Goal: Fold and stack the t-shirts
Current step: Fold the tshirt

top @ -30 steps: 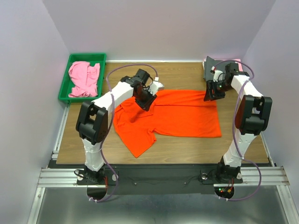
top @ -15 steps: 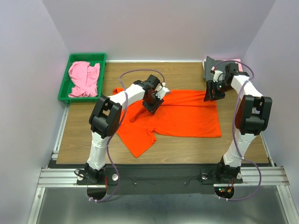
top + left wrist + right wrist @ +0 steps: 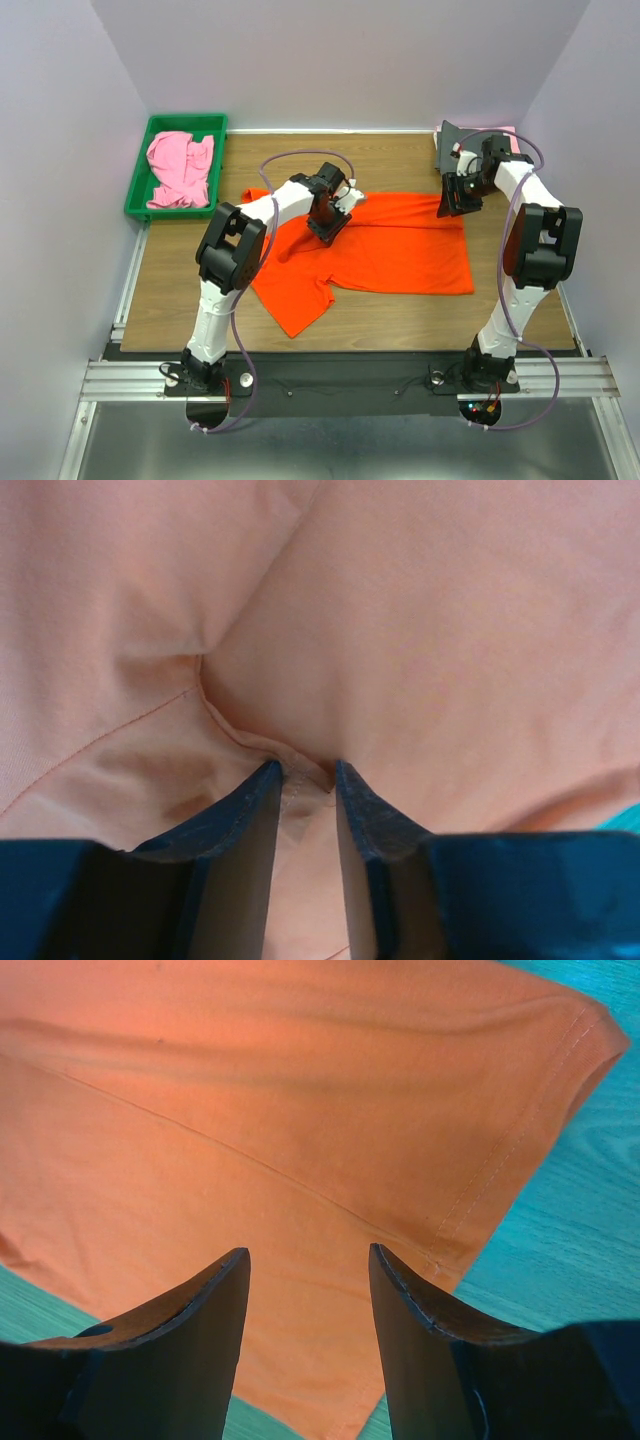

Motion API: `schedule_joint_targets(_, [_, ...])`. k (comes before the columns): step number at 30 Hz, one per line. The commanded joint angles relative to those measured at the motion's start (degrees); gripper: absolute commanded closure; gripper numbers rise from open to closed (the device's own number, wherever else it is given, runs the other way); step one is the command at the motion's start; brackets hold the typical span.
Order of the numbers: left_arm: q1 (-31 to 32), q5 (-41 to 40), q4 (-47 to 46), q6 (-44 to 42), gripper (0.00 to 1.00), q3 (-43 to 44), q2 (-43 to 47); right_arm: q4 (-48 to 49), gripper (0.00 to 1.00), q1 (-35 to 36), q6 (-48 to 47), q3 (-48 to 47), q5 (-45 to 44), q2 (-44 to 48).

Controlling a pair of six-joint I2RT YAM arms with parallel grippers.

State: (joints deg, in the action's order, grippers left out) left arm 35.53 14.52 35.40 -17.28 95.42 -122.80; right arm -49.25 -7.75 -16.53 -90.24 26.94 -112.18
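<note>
A bright orange t-shirt (image 3: 390, 250) lies spread across the middle of the table, one sleeve pointing toward the near edge. My left gripper (image 3: 328, 222) is down on its upper left part. In the left wrist view its jaws (image 3: 303, 770) stand narrow with a bunched, seamed fold of the orange cloth (image 3: 430, 630) pinched between them. My right gripper (image 3: 455, 200) hovers over the shirt's far right corner. Its fingers (image 3: 308, 1252) stand wide apart above the cloth (image 3: 300, 1090) and hold nothing. A crumpled pink t-shirt (image 3: 180, 165) fills the tray.
The green plastic tray (image 3: 137, 190) stands at the back left corner. Dark and pink cloth (image 3: 447, 142) sits at the back right corner, partly hidden by my right arm. Bare wood shows along the near edge (image 3: 400, 320).
My left arm has swung to the right and its gripper has settled on the shirt nearer the middle, uncovering the far left sleeve. The right arm has not moved.
</note>
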Motion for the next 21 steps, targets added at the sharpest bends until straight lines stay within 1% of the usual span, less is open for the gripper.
schedule_joint_targets(1, [0.33,0.24,1.34,-0.04,0.67,0.91,1.25,0.56,0.43,0.54,0.01,0.15,-0.22,0.38])
schedule_joint_targets(2, [0.33,0.68,1.69,0.14,0.72,1.43,1.34,0.56,0.43,0.54,0.1,0.06,-0.13,0.3])
schedule_joint_targets(4, [0.33,1.03,2.04,0.23,0.75,1.96,1.69,0.48,0.43,0.54,0.19,0.06,0.04,0.38])
schedule_joint_targets(5, [0.33,1.47,2.48,0.49,0.79,2.58,1.86,0.56,0.43,0.54,0.19,-0.03,0.13,0.38])
schedule_joint_targets(8, [0.33,2.17,3.53,0.67,0.84,4.33,2.57,0.56,0.43,0.54,0.28,-0.03,0.13,0.3])
schedule_joint_targets(9, [0.33,2.44,4.32,0.84,0.88,4.86,2.74,0.48,0.43,0.54,0.36,-0.03,0.13,0.38])
schedule_joint_targets(11, [0.33,3.22,5.47,1.19,0.89,6.53,3.71,0.56,0.43,0.54,0.36,0.06,0.22,0.47])
schedule_joint_targets(16, [0.33,5.77,8.46,1.55,0.89,8.91,4.5,0.56,0.43,0.54,0.19,0.32,0.22,0.3])
schedule_joint_targets(18, [0.33,7.44,8.99,1.54,0.89,8.21,4.15,0.65,0.43,0.54,0.19,0.32,0.39,0.21])
schedule_joint_targets(19, [0.33,7.88,9.07,1.46,0.87,7.95,3.8,0.56,0.43,0.54,0.1,0.24,0.4,0.12])
schedule_joint_targets(20, [0.42,9.37,9.51,0.59,0.75,7.33,3.54,0.65,0.43,0.54,0.19,0.15,0.48,0.03])
schedule_joint_targets(21, [0.33,9.82,9.51,0.32,0.69,7.07,3.36,0.56,0.43,0.54,0.19,0.06,0.48,-0.14])
